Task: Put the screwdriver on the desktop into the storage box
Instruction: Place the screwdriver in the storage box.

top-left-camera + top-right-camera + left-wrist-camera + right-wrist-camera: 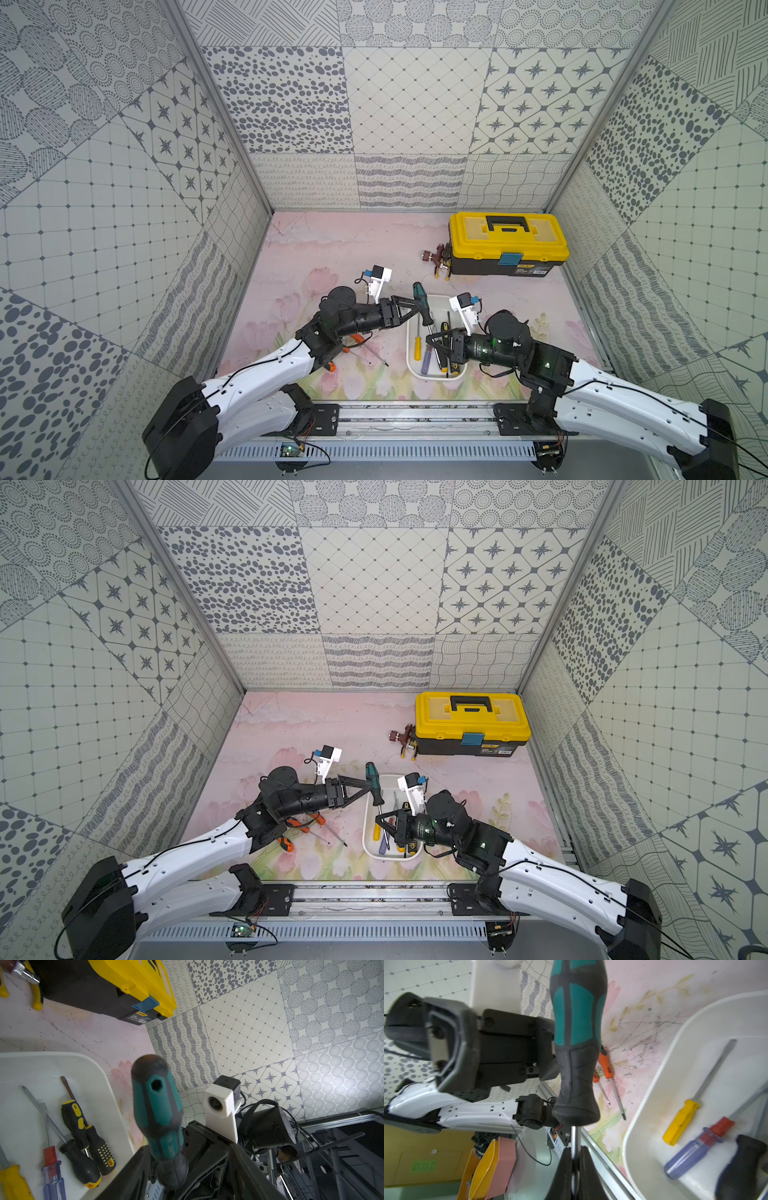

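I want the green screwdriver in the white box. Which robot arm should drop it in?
Right. The right gripper is shut on the metal shaft of the green screwdriver, above the storage box. The left gripper has its jaws open around the handle, so it likely isn't holding.

No wording can be read outright. The toolbox (509, 239), far right, has a yellow sticker (140, 1015) and a white label (141, 1020) on its front, both too small to make out. Raised marks on the screwdriver (158, 1109) handle are blurred. A green sticker (422, 1166) on a carton (446, 1167) is illegible.
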`<state>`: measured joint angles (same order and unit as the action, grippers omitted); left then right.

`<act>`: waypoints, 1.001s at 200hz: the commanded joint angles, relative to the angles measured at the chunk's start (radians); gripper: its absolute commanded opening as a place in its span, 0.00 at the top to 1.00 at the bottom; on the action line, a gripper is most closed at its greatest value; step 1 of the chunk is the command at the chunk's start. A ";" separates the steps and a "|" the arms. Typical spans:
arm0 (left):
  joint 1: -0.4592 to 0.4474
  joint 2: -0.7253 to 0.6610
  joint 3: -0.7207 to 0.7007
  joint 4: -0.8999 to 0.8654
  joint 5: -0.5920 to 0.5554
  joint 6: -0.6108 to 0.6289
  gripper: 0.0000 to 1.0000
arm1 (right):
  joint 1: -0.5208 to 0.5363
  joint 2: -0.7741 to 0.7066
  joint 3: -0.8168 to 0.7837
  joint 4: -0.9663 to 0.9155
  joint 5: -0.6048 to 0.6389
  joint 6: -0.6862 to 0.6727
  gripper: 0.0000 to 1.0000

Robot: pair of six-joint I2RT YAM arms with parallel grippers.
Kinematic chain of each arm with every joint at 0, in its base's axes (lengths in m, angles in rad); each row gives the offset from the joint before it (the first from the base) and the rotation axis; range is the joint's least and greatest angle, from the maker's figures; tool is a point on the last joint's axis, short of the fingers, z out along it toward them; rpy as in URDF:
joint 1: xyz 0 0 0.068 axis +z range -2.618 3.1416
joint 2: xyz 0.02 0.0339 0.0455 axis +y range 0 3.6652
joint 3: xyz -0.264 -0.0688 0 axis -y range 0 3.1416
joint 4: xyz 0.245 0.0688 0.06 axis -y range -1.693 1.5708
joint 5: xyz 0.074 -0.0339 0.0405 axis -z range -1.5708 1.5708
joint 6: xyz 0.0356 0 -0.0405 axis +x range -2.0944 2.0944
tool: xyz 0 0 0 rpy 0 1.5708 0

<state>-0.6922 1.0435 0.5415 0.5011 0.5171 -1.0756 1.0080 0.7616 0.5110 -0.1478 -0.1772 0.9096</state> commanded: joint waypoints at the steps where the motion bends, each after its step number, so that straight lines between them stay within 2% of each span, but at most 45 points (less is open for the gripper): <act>1: -0.007 -0.021 0.027 -0.146 -0.087 0.126 0.24 | -0.002 -0.004 0.024 -0.063 0.093 -0.012 1.00; 23: -0.028 -0.031 0.057 -0.243 -0.142 0.184 0.23 | -0.002 -0.008 0.062 -0.146 0.174 -0.017 1.00; 54: -0.102 -0.021 0.104 -0.360 -0.251 0.267 0.24 | -0.003 0.034 0.112 -0.314 0.313 0.000 1.00; 86: -0.139 0.000 0.132 -0.424 -0.311 0.302 0.27 | -0.002 0.117 0.152 -0.398 0.358 0.013 1.00; 111: -0.141 -0.018 0.149 -0.513 -0.402 0.301 0.29 | 0.011 0.155 0.171 -0.427 0.380 0.023 1.00; 150: -0.139 -0.089 0.175 -0.752 -0.684 0.269 0.25 | 0.041 0.194 0.180 -0.426 0.421 0.046 1.00; 200: -0.118 -0.120 0.144 -0.825 -0.756 0.199 0.23 | 0.067 0.305 0.202 -0.377 0.420 0.067 1.00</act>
<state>-0.8238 0.9379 0.6952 -0.1570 -0.0483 -0.8413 1.0615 1.0191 0.6697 -0.5926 0.2222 0.9623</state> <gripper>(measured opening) 0.771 0.111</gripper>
